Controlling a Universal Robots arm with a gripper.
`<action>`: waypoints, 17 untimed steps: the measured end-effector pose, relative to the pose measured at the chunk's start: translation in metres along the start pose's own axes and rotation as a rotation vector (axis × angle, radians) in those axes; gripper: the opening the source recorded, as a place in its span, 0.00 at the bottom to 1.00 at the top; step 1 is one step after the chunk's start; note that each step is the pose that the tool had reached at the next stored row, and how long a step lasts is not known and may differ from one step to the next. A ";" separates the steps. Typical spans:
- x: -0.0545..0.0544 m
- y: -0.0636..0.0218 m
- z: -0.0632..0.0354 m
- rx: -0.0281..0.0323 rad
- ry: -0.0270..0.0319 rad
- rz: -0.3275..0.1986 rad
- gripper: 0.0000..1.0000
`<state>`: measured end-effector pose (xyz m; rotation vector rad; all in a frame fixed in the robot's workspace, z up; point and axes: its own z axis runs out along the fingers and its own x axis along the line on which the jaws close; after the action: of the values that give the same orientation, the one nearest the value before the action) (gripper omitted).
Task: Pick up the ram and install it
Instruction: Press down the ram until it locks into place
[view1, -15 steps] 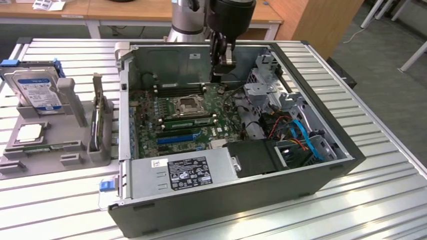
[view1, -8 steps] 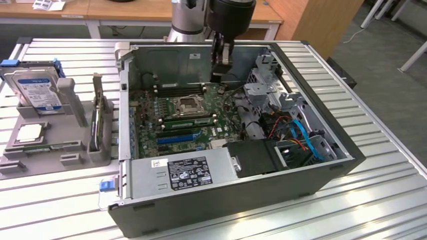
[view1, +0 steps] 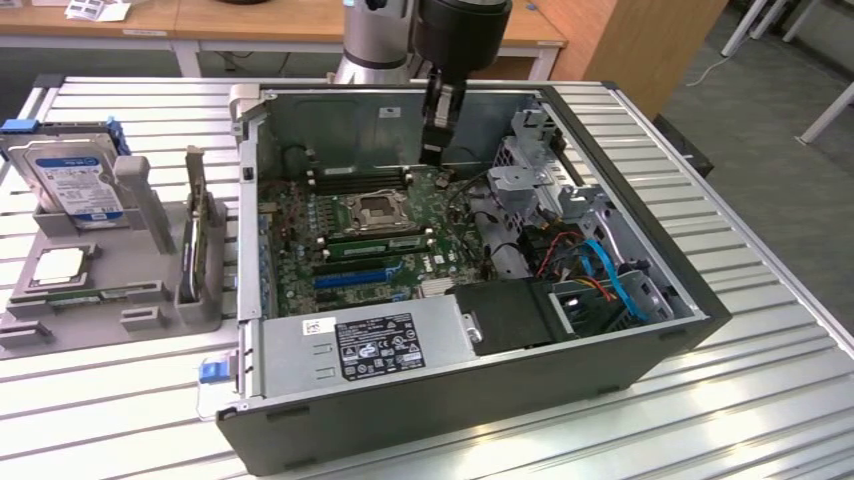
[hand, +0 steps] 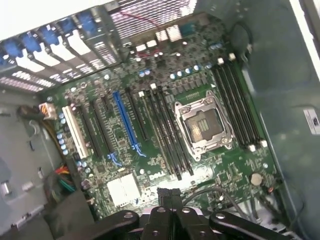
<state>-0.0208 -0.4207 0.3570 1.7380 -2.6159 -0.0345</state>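
The black gripper (view1: 437, 150), closed and empty above the green motherboard (hand: 150, 125), should seemingly approach the seated long green ram stick (view1: 378, 241) squarely.

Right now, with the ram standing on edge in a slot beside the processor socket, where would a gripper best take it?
Probably the middle of the exposed top edge of the ram, coming straight down, fingers pinching its two flat faces. It is thin, its lower edge is seated in the motherboard, and the processor socket crowds one side.
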 end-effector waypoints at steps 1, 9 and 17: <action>0.000 0.0000 0.0000 0.0003 -0.0003 0.017 0.11; 0.000 0.0001 0.0000 0.0040 0.0028 0.153 0.11; 0.000 0.0001 0.0000 0.0053 0.0003 0.292 0.11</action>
<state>-0.0208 -0.4204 0.3570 1.3391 -2.8403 -0.0268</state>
